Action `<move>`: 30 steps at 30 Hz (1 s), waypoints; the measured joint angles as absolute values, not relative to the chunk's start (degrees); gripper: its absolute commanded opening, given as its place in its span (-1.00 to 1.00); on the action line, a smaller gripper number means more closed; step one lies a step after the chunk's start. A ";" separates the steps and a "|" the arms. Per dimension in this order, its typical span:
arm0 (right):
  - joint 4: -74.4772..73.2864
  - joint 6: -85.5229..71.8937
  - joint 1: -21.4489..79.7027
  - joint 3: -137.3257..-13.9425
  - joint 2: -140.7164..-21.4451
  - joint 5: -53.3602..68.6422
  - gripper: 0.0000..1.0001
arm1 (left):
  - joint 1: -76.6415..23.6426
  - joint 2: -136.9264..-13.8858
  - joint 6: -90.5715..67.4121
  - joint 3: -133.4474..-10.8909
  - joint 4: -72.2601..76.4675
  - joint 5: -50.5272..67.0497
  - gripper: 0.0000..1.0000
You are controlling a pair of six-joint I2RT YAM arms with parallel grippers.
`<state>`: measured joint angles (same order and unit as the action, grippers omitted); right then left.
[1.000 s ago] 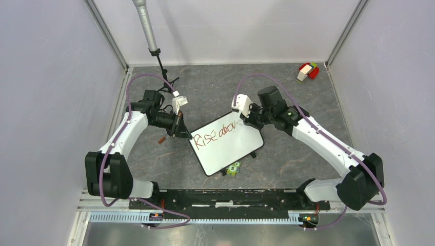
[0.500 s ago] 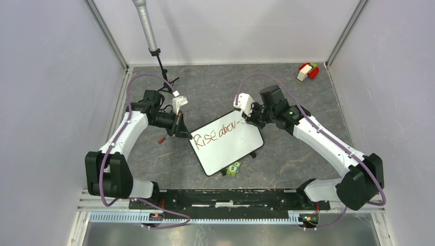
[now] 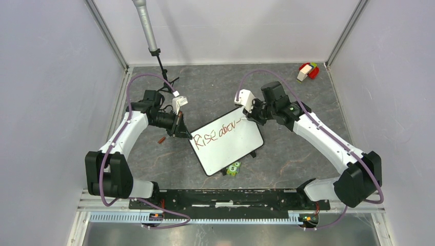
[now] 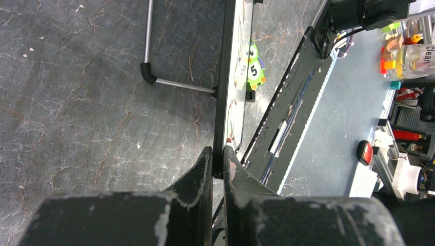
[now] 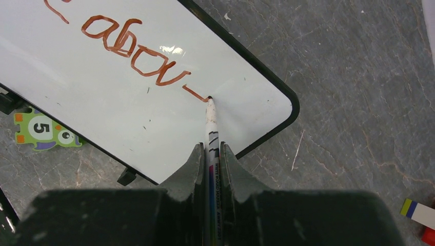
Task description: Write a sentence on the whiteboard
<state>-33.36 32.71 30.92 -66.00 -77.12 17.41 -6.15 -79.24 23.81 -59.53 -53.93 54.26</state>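
Note:
A white whiteboard [image 3: 228,146] with a black frame lies at the table's middle, with "RISE abov" and a short dash in red-brown ink. My left gripper [image 3: 183,134] is shut on its left edge [image 4: 220,128], seen edge-on in the left wrist view. My right gripper [image 3: 251,116] is shut on a whiteboard marker [image 5: 211,133]. The marker tip touches the board [image 5: 128,107] at the end of the dash, near the far right corner.
A number-5 puzzle tile [image 3: 234,168] lies under the board's near edge, also in the right wrist view [image 5: 42,130]. A marker cap [image 3: 161,139] lies left of the board. A red and white block [image 3: 307,71] sits far right. A metal pole [image 3: 146,28] stands far left.
My right gripper has moved right along the board with the marker, drawing a short dash after "abov". The left gripper and the board have stayed still.

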 measured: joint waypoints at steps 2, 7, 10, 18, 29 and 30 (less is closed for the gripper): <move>-33.52 32.71 30.85 -66.70 -77.62 17.78 -1.00 | -6.15 -79.26 23.81 -59.53 -53.95 54.26 -0.95; -33.56 32.62 30.63 -66.98 -77.84 18.33 -1.00 | -6.15 -79.26 23.81 -59.55 -53.95 54.22 -0.95; -33.54 32.42 30.63 -66.98 -77.84 18.61 -1.00 | -6.17 -79.26 23.81 -59.68 -54.17 54.17 -0.95; -33.50 32.38 30.89 -66.98 -77.84 19.35 -1.00 | -6.20 -79.57 23.81 -59.90 -54.33 54.15 -0.95; -32.75 32.34 32.23 -65.54 -77.38 19.75 -1.00 | -6.22 -79.57 23.81 -59.94 -54.37 54.11 -0.95; -32.64 32.32 32.27 -65.14 -77.19 19.75 -1.00 | -6.22 -79.57 23.81 -59.94 -54.37 54.11 -0.95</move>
<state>-32.64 32.32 32.27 -65.14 -77.19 19.75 -6.22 -79.57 23.81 -59.94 -54.37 54.11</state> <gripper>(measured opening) 0.156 0.135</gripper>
